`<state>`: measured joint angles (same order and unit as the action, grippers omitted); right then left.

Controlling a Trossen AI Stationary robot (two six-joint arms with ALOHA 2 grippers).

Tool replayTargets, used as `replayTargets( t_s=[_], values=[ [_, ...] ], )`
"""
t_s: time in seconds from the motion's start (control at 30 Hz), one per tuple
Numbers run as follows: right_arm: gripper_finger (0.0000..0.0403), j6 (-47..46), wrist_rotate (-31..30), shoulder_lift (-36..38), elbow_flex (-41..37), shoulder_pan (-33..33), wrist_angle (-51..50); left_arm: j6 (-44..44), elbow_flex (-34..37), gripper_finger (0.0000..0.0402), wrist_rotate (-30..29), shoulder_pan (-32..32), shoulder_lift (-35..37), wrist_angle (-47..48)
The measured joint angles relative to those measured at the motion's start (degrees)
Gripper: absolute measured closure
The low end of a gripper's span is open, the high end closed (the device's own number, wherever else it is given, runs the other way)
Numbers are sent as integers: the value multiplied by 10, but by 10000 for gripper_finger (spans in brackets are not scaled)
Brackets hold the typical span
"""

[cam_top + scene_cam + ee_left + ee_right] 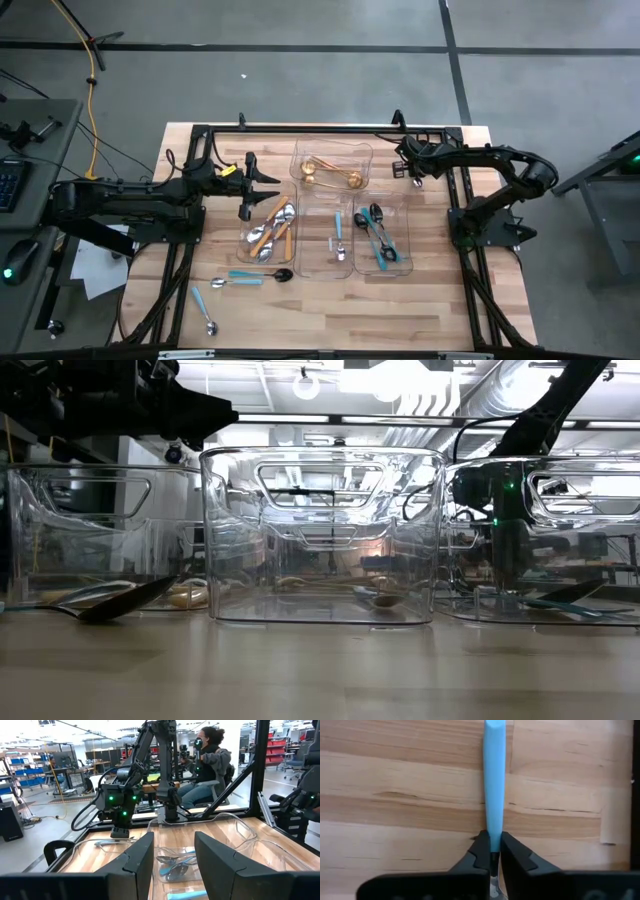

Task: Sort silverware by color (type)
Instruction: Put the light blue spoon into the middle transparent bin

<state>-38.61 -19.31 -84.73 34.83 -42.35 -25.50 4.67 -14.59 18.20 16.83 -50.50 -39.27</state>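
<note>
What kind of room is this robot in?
Probably a robotics lab or workshop. A person sits at a station beyond the wooden table, shelves hold blue bins, and bare pipes and ducts run along the ceiling.

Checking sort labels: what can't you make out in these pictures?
- Right wrist view: the right tool hides the working end of the blue-handled piece; spoon or fork unknown.
- High view: that piece is too small to see.
- Low view: glare on the middle tray blurs the cutlery inside.
</note>
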Motion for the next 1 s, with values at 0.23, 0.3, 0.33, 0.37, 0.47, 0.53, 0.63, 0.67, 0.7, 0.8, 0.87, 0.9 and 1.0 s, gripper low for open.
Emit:
replayTargets(
  t_s=[0.23,0.3,0.33,0.37,0.47,0.53,0.63,0.67,0.7,0.8,0.87,0.9,1.0],
  values=[
    [397,28,-11,5,5,1,0,0,0,271,0,0,0,0],
    [398,38,-40,20,12,10,9,0,0,271,0,0,0,0],
    [398,44,-58,30,15,17,21,0,0,271,0,0,0,0],
    [398,51,-73,43,17,25,29,0,0,271,0,0,0,0],
    [398,67,-118,78,18,49,39,0,0,271,0,0,0,2],
    [398,75,-147,106,18,67,53,0,0,271,0,0,0,4],
    [398,105,-159,142,17,99,97,0,0,271,0,0,0,5],
    [399,122,-158,153,17,112,121,0,0,271,0,0,0,5],
    [399,138,-154,160,17,124,147,0,0,271,0,0,0,5],
    [399,190,-116,167,17,164,241,0,0,271,0,0,0,5],
    [399,224,-75,164,17,189,312,0,0,271,0,0,0,4],
    [400,242,-47,159,17,201,352,0,0,271,0,0,0,3],
    [400,294,33,137,17,235,458,0,0,271,0,0,0,0]
  ],
)
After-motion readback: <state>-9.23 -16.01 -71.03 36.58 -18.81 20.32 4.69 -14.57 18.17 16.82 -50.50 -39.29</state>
